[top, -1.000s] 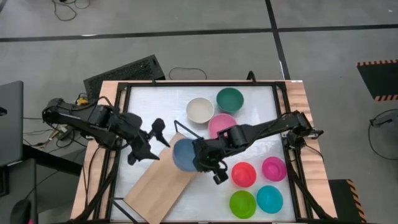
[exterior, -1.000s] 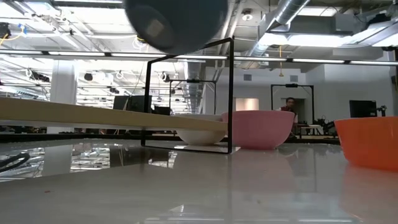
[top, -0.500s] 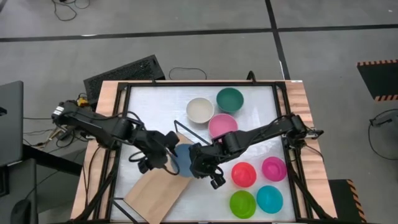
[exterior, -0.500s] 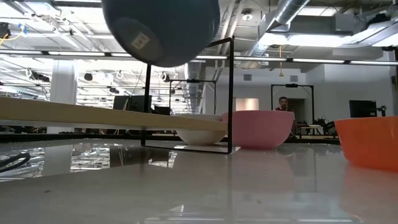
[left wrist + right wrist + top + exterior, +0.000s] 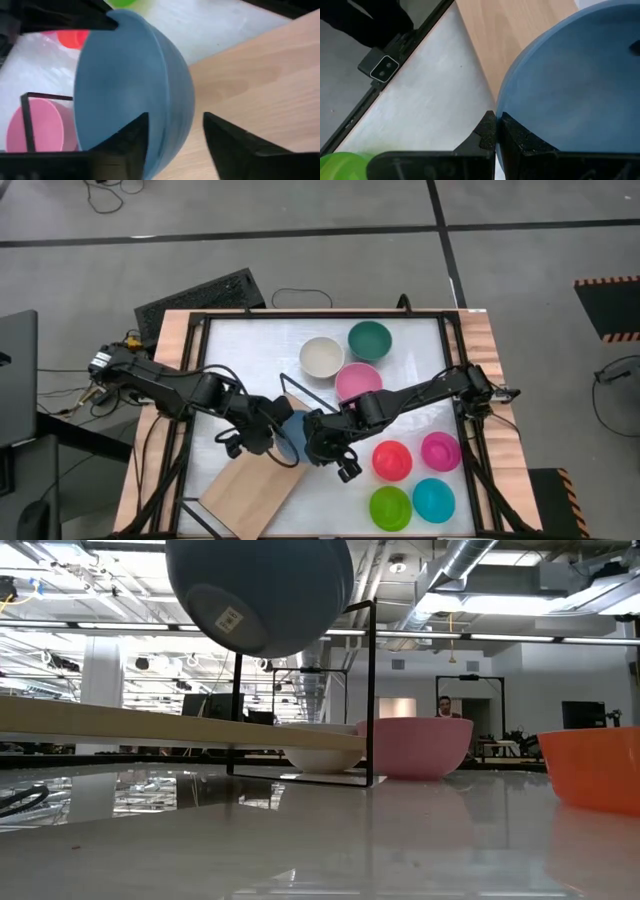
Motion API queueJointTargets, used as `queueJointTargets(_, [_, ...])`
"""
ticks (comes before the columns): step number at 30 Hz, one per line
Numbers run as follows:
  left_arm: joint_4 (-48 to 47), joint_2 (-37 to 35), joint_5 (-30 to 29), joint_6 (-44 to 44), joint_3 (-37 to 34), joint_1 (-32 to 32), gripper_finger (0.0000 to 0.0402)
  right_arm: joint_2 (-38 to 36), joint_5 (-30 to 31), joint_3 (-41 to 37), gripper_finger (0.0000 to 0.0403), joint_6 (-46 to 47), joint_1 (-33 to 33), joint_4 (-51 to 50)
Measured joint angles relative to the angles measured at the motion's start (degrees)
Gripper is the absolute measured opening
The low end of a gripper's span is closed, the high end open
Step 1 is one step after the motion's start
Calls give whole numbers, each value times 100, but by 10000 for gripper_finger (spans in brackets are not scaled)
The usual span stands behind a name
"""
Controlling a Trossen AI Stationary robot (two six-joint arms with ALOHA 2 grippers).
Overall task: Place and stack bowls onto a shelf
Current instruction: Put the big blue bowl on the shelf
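Note:
The grey-blue bowl (image 5: 294, 434) hangs tilted in the air above the light-wood shelf board (image 5: 256, 480); the low view shows this bowl (image 5: 260, 590) clear of the board (image 5: 150, 725). My right gripper (image 5: 495, 134) is shut on its rim. My left gripper (image 5: 175, 146) is open at the bowl's opposite side, one finger (image 5: 125, 145) inside the wall and one finger (image 5: 231, 145) outside, over the board. The cream-white bowl (image 5: 321, 357), dark green bowl (image 5: 369, 340) and light pink bowl (image 5: 357, 383) sit on the table. My right gripper pinches the grey-blue bowl's rim (image 5: 512, 120) between its two fingers, coming from the table's right side. The bowl is lifted clear and tilted, its base (image 5: 225, 615) facing down. My left gripper straddles the opposite wall (image 5: 170, 145); I cannot tell whether it touches.
The red bowl (image 5: 392, 460), magenta bowl (image 5: 441, 451), lime green bowl (image 5: 390, 507) and cyan bowl (image 5: 433, 499) sit on the table's near right. The shelf's black wire frame (image 5: 371, 690) stands beside the pink bowl (image 5: 415, 747). The board lies slantwise toward the near left corner.
My left gripper has moved toward the table's right and near edge up to the grey-blue bowl, and its open fingers now stand on either side of the bowl's wall. The bowl, held by my right gripper, has shifted slightly left and come lower over the board.

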Motion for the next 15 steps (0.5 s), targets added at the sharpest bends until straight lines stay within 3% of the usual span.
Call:
queueJointTargets(9, [-86, 208, 183, 744, -2, -7, 22, 0, 24, 2, 27, -35, 9, 16])
queueJointTargets(12, [-110, 219, 173, 930, -13, 4, 8, -11, 56, 9, 35, -33, 13, 71])
queueJointTargets(15, [-95, 216, 95, 839, -13, 4, 2, -11, 336, 9, 76, 99, 17, 266])
